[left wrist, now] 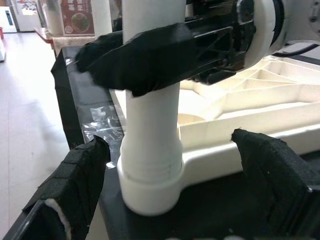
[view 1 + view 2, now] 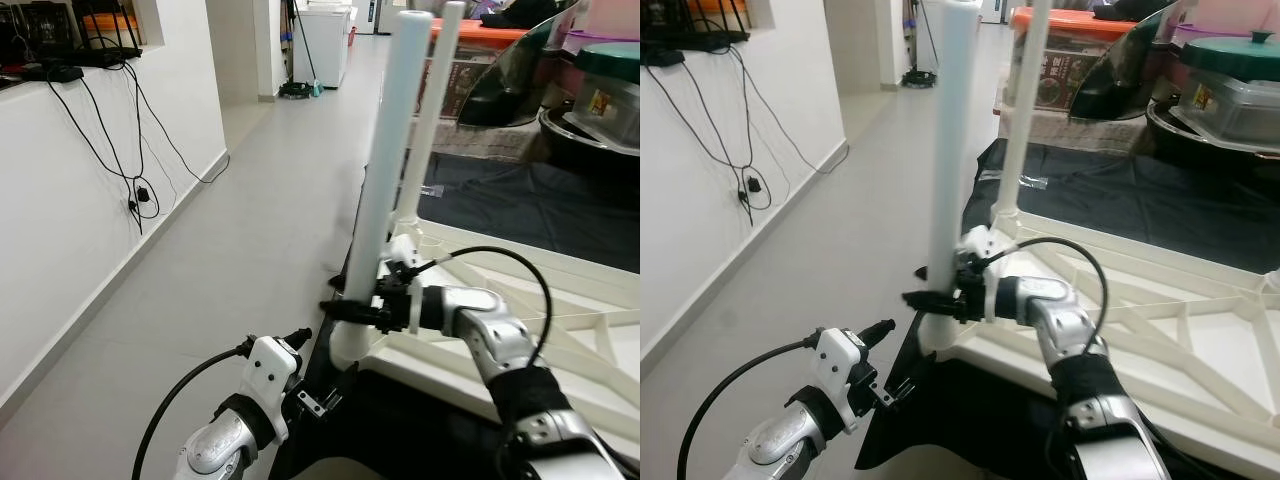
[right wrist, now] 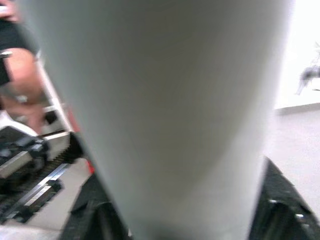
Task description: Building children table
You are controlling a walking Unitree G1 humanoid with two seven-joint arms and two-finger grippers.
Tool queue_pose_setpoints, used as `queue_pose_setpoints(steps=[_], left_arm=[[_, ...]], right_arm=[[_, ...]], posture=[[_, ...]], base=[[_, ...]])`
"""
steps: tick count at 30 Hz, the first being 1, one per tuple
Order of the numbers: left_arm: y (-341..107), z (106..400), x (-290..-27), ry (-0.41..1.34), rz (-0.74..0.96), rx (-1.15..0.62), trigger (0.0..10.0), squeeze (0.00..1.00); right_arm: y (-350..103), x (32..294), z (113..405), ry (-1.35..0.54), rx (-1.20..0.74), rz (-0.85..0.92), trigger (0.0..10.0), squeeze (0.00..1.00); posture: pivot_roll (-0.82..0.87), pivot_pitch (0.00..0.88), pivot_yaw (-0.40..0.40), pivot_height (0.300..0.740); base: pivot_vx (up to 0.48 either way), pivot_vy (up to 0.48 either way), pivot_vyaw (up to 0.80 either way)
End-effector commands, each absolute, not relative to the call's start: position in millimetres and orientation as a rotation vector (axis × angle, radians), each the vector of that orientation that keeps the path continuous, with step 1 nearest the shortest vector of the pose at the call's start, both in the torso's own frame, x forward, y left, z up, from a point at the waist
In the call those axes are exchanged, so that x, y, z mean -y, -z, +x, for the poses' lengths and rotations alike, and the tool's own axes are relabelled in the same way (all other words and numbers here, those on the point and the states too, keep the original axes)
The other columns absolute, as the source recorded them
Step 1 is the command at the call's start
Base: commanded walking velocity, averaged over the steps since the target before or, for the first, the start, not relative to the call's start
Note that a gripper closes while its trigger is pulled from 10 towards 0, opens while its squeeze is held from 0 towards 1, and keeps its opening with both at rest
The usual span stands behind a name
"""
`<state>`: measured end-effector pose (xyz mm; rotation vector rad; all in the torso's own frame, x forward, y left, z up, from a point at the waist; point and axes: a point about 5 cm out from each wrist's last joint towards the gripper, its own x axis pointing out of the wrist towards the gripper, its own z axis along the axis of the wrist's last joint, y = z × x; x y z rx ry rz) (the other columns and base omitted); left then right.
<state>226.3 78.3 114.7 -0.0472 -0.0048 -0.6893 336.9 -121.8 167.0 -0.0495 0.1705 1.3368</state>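
Nearest to me, at about 7 o'clock in the head view, my left gripper sits low beside the corner of the upturned white tabletop. Through its wrist camera I see its two black fingers spread wide on either side of the socket where the near white table leg stands; neither finger touches the leg, so that gripper is open and holding nothing.

Just past it, toward 12 o'clock, my right gripper reaches in from the 4 o'clock side and is clamped around the near leg a little above the socket. The right wrist camera has the pale tube pressed up close between its dark fingers.

The leg stands upright in the corner socket of the tabletop, which lies with its ribbed underside up on a black sheet over a raised table. A second white leg stands upright in the next corner, behind the first, at about 1 o'clock.

At 9 o'clock runs a white wall with black cables hanging down it. At 2 o'clock are stacked containers.
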Motion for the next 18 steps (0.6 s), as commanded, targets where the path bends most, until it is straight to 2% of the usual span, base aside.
queue_pose_setpoints(steps=[1,2,3,8,9,10,12,14,15,16,17,18], left_arm=[[-109.0,224.9,-78.6,0.689,-0.058,-0.02,10.0,0.0],[-109.0,224.9,-78.6,0.689,-0.058,-0.02,10.0,0.0],[-108.6,224.6,-78.8,0.691,-0.058,-0.022,10.0,0.0],[-108.4,224.3,-78.9,0.692,-0.058,-0.022,10.0,0.0],[-108.2,223.9,-78.9,0.693,-0.058,-0.024,10.0,0.0],[-108.1,223.5,-78.8,0.694,-0.059,-0.025,10.0,0.0],[-108.1,223.5,-78.8,0.694,-0.059,-0.025,10.0,0.0],[-108.3,223.3,-78.8,0.696,-0.061,-0.026,10.0,0.0],[-108.3,223.3,-78.8,0.696,-0.061,-0.026,10.0,0.0],[-108.6,223.4,-79.2,0.696,-0.061,-0.026,10.0,0.0],[-108.6,223.4,-79.2,0.696,-0.061,-0.026,10.0,0.0],[-108.9,223.6,-79.8,0.696,-0.06,-0.025,10.0,0.0]], right_arm=[[-162.5,110.4,336.0,-1.4,-0.198,-0.073,2.0,0.0],[-162.5,110.4,336.0,-1.4,-0.198,-0.073,2.0,0.0],[-161.4,109.6,337.8,-1.391,-0.2,-0.095,0.0,0.0],[-160.4,109.5,339.9,-1.36,-0.198,-0.1,0.0,0.0],[-158.3,111.2,343.2,-1.279,-0.19,-0.116,0.0,0.0],[-155.3,117.6,352.9,-1.057,-0.171,-0.125,0.0,0.0],[-155.3,117.6,352.9,-1.057,-0.171,-0.125,0.0,0.0],[-150.3,134.0,366.3,-0.696,-0.166,-0.102,0.0,0.0],[-150.3,134.0,366.3,-0.696,-0.166,-0.102,0.0,0.0],[-147.2,147.6,370.4,-0.464,-0.167,-0.074,0.0,0.0],[-147.2,147.6,370.4,-0.464,-0.167,-0.074,0.0,0.0],[-143.0,161.3,369.3,-0.242,-0.171,-0.027,0.0,0.0]], posture=[[0.09,0.0,-0.048,0.74],[0.09,0.0,-0.048,0.74],[0.09,0.0,-0.047,0.74],[0.09,0.0,-0.047,0.74],[0.09,0.0,-0.045,0.74],[0.08,0.0,-0.044,0.74],[0.08,0.0,-0.044,0.74],[0.08,0.0,-0.045,0.74],[0.08,0.0,-0.045,0.74],[0.08,0.0,-0.04,0.74],[0.08,0.0,-0.04,0.74],[0.08,0.0,-0.038,0.74]], base=[[0.0,0.0,0.0],[0.0,0.0,0.0],[0.0,0.0,0.0],[0.0,0.0,0.0],[0.0,0.0,0.0],[0.0,0.0,0.0],[0.0,0.0,0.0],[0.0,0.0,0.0],[0.0,0.0,0.0],[0.0,0.0,0.0],[0.0,0.0,0.0],[0.0,0.0,0.0]])
